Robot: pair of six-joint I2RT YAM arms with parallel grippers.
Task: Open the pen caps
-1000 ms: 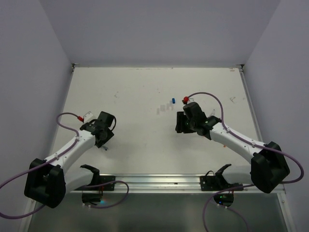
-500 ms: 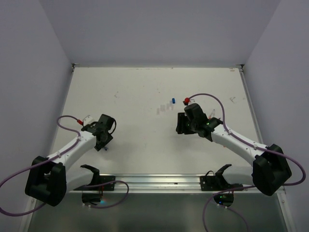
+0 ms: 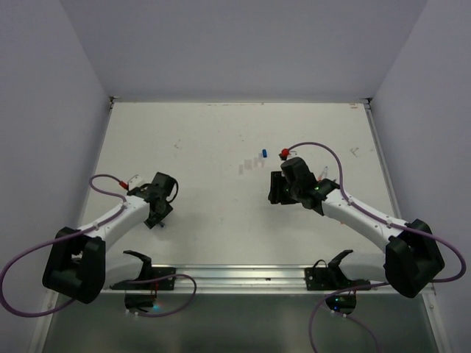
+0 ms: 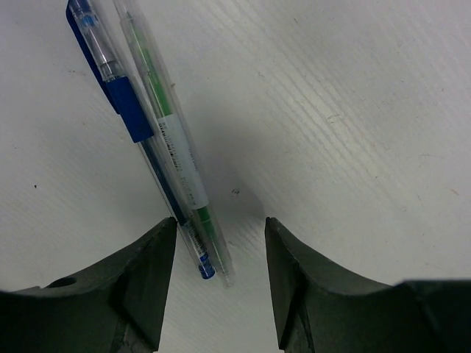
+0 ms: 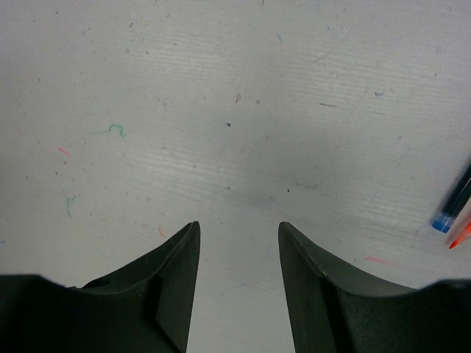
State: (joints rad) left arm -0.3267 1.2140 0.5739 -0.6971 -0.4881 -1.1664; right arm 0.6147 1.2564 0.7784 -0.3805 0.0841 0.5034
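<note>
Left hand [image 4: 219, 226] and right hand [image 5: 239, 229] hang open, holding nothing, above the tabletop [image 3: 191, 140], where the loose pen caps [image 3: 263, 153], beyond the right hand, look light, stiff and slippery, probably best pinched across their sides.

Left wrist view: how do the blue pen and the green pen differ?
The blue pen has blue ink and a solid blue sleeve midway; the green pen has green ink and a white label. In the wrist view the green pen lies right of the blue pen, its end slightly nearer the left hand. Both have clear barrels, lie side by side at one slant, ungripped.
</note>
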